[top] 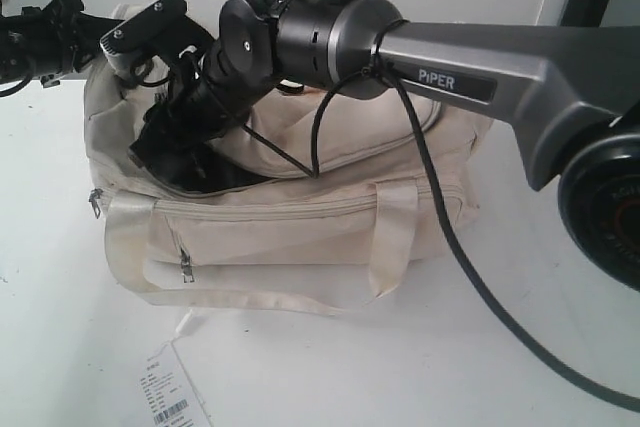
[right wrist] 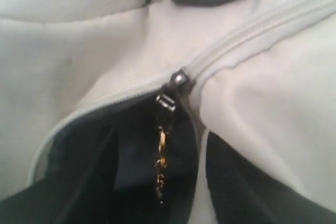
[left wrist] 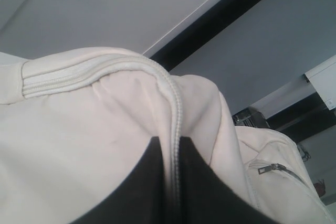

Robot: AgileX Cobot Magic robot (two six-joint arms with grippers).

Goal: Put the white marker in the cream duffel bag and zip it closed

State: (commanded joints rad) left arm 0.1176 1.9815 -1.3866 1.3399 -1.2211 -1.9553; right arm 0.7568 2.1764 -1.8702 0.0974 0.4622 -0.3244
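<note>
The cream duffel bag [top: 300, 222] sat on the white desk [top: 520, 367] with its long front side toward the exterior camera. One webbing handle [top: 392, 232] was draped down that front and onto the desk. My right arm [top: 450, 72] stretched across from the right, over the top of the bag, with its wrist pointing down at the left part of the top opening.

My right wrist camera looked at the main zip from close up. The zip slider [right wrist: 180, 78] sat partway along, with the teeth joined on one side of it. On the other side the bag gaped onto its dark lining [right wrist: 126, 161]. A gold charm [right wrist: 160, 156] hung from the slider's pull over that gap. One dark finger [right wrist: 247, 187] lay against the cream fabric just beside the charm. My right jaws were partly spread, but I could not tell whether they touched the pull.

My left arm [top: 35, 42] was at the bag's far left end. My left jaws were pinching the bag, the two black fingers [left wrist: 205, 192] pressed against either side of a raised ridge of zip seam. A grey zip pull [left wrist: 270, 169] lay on a pocket near them.

A white paper tag [top: 172, 402] with a barcode lay on the desk in front of the bag. I could not tell where the white marker was.
</note>
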